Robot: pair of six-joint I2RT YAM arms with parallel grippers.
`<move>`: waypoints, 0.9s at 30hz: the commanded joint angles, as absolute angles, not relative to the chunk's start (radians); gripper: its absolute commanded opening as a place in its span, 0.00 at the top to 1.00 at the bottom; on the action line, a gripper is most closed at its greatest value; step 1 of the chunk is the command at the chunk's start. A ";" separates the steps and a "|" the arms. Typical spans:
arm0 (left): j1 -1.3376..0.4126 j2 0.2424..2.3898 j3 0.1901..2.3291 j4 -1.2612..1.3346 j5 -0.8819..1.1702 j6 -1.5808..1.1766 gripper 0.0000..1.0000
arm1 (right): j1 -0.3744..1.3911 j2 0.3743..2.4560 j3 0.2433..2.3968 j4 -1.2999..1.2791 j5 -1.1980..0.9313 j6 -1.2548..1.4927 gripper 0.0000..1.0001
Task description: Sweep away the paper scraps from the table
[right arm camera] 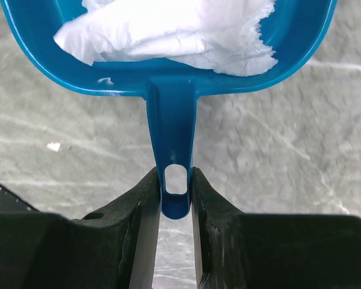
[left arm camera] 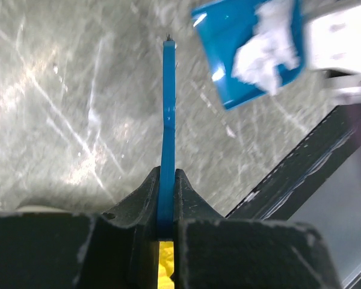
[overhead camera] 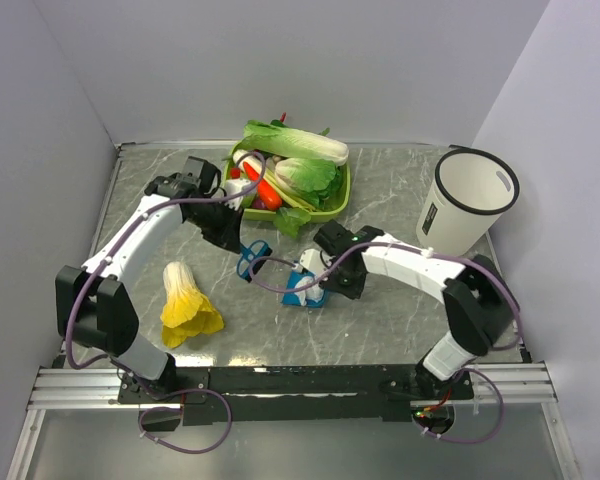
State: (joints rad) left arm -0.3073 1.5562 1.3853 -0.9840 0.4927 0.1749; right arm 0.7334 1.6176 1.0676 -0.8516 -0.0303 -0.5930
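1. The right jaws are clenched on the handle of a blue dustpan (right arm camera: pixel 171 90).
2. The paper scraps (right arm camera: pixel 168 30) lie as a crumpled white heap inside the dustpan, near the middle of the grey marbled surface (overhead camera: pixel 380 320).
3. The left jaws grasp a thin blue tool (left arm camera: pixel 168 120), which is near the dustpan's left side and apart from it.
4. A yellow leafy vegetable (overhead camera: pixel 187 298) lies to the left, and a white bin (overhead camera: pixel 467 205) stands at the far right.

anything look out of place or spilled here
The yellow-and-white leafy vegetable lies alone on the table, apart from the green tray holding the other vegetables. The paper scraps sit in the blue dustpan; one tiny white fleck lies loose nearby.
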 commanded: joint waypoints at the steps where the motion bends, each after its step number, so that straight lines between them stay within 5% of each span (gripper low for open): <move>1: -0.308 1.532 1.330 -0.968 0.437 0.210 0.99 | 0.712 1.447 1.043 -0.877 -0.070 -0.607 1.00; 13: -0.310 1.600 1.335 -0.940 0.472 0.195 0.99 | 0.586 1.114 1.052 -0.973 -0.224 -0.701 1.00; 27: -0.327 1.697 1.396 -0.917 0.560 0.152 0.99 | 0.275 1.219 1.469 -1.057 -0.276 -0.704 1.00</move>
State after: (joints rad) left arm -0.3134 1.6749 1.3354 -0.9401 0.4965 0.1673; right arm 0.3416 1.1820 1.3548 -1.0199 -0.2276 -0.6903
